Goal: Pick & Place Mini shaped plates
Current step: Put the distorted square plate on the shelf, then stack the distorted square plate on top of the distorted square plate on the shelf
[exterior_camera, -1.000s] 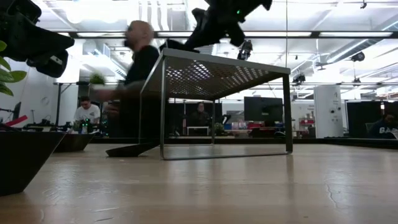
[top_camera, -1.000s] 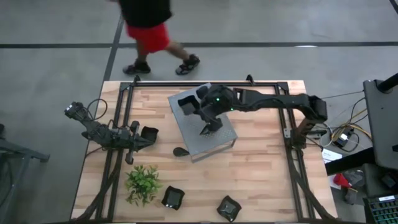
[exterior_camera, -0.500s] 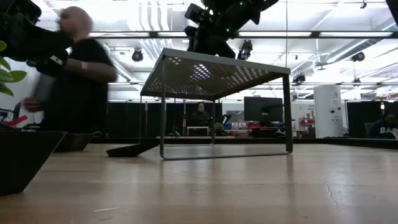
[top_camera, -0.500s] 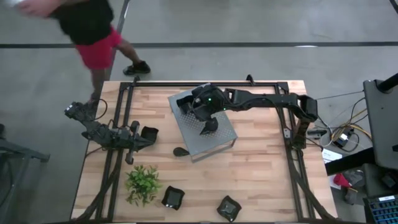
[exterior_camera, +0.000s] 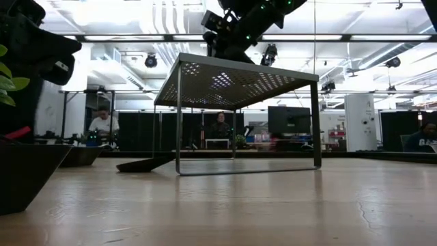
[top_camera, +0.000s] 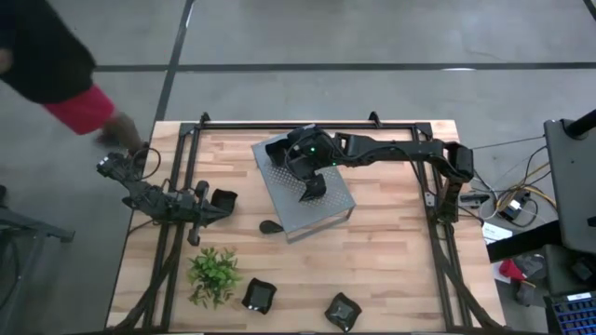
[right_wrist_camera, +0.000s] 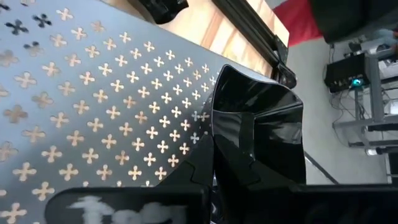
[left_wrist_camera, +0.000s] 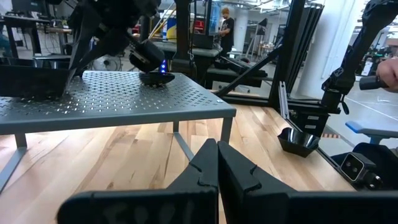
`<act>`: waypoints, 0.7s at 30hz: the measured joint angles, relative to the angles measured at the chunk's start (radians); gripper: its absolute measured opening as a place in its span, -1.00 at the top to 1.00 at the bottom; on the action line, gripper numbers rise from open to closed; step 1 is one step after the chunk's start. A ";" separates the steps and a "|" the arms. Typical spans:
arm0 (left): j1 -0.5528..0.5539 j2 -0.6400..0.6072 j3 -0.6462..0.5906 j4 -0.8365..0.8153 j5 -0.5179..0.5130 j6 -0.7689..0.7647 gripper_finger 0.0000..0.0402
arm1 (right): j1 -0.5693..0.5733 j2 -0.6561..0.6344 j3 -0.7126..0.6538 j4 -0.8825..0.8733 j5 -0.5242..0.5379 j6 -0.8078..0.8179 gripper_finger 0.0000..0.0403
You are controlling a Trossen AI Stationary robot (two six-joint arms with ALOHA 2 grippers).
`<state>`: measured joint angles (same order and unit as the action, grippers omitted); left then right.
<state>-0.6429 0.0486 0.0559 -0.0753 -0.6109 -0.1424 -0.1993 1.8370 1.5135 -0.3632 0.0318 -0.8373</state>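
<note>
Right claw (top_camera: pixel 300 169) clamped on square black plate (right_wrist_camera: pixel 258 130), low over grey perforated box (top_camera: pixel 328 207), beside leaf plate (top_camera: pixel 314 187). Risk: thin rim pinch slips, plate tilts, knocks neighbour. Left claw (left_wrist_camera: pixel 216 163) together, parked beside table-edge plate (top_camera: pixel 223 200).

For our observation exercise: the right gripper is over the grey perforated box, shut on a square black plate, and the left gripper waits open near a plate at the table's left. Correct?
Not quite. The left gripper is shut, not open; the left wrist view shows its fingers pressed together. The rest holds: the right gripper is shut on a square black plate over the grey perforated box.
</note>
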 joint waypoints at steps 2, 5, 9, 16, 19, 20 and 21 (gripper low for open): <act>0.000 0.000 0.000 0.000 0.000 0.000 1.00 | 0.000 0.000 0.000 0.001 -0.008 0.000 0.96; 0.000 0.000 0.000 0.000 0.000 0.000 1.00 | 0.000 0.000 0.000 0.001 -0.010 0.000 0.96; 0.000 0.000 0.000 0.000 0.000 0.000 1.00 | 0.000 -0.001 0.000 0.001 -0.018 0.004 0.95; 0.000 0.000 0.000 0.000 0.000 0.000 1.00 | 0.010 -0.002 -0.001 0.001 -0.056 0.007 0.74; 0.000 0.000 0.000 0.000 0.000 0.000 1.00 | 0.021 -0.012 -0.002 -0.003 -0.055 0.021 0.63; 0.000 0.000 0.000 0.000 0.000 0.000 1.00 | 0.027 -0.018 -0.002 -0.003 -0.055 0.026 0.60; 0.000 0.000 0.000 0.000 0.000 0.000 1.00 | 0.032 -0.029 -0.002 -0.004 -0.056 0.033 0.58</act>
<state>-0.6426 0.0484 0.0557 -0.0753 -0.6106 -0.1423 -0.1671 1.8081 1.5116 -0.3671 -0.0238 -0.8045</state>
